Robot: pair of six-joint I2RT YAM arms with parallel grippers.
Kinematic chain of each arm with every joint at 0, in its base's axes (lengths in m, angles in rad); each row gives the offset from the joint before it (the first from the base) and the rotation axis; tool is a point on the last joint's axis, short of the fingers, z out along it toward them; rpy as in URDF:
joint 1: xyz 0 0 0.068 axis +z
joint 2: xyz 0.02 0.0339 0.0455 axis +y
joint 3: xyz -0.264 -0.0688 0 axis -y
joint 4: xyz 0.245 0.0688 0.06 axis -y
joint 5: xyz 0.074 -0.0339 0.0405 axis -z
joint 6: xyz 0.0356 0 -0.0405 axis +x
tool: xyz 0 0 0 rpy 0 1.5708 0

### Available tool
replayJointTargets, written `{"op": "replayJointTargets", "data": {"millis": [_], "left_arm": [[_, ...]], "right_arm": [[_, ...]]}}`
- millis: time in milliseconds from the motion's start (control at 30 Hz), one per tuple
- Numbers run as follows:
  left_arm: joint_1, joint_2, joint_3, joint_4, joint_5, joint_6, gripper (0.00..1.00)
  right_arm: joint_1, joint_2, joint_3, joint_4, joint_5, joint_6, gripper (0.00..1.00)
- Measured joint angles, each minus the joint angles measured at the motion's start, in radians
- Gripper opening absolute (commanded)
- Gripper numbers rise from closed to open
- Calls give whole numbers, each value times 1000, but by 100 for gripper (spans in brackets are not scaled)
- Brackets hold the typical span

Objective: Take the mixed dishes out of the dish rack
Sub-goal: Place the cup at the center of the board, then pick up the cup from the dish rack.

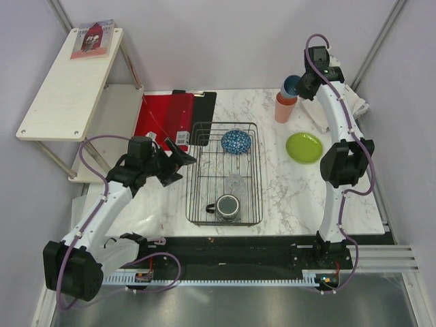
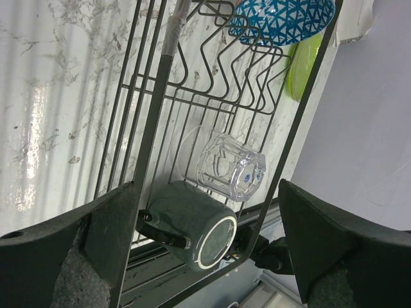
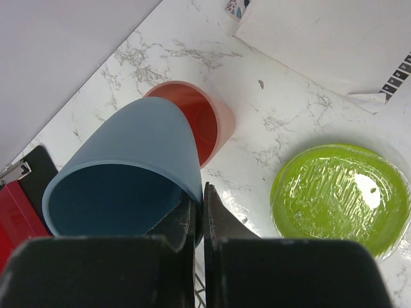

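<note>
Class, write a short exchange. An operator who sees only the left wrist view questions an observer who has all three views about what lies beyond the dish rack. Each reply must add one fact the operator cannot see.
Operator: I see the dark grey mug, clear glass and blue patterned bowl in the dish rack. Where is the right arm?
Observer: Beyond the rack's far right corner. The right gripper has its jaws shut on the rim of a blue cup, which is tilted.
Operator: Is anything below that cup?
Observer: A salmon-pink cup stands upright on the table, close to the lime-green plate. I cannot tell whether the two cups touch.
</note>
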Motion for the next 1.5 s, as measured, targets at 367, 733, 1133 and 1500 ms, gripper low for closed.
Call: {"op": "replayJointTargets", "data": {"millis": [367, 733, 1133, 1500], "left_arm": [[0, 24, 0, 0, -1, 0, 96], [0, 34, -1, 1, -4, 1, 96], [-53, 39, 20, 24, -56, 127, 98], [-346, 47, 71, 45, -233, 320, 95]], "right_arm": [[-5, 47, 16, 16, -23, -5, 41], [-2, 34, 10, 101, -50, -3, 58], [311, -631, -797, 569, -213, -117, 61], [488, -939, -1329, 756, -226, -212, 61]]}}
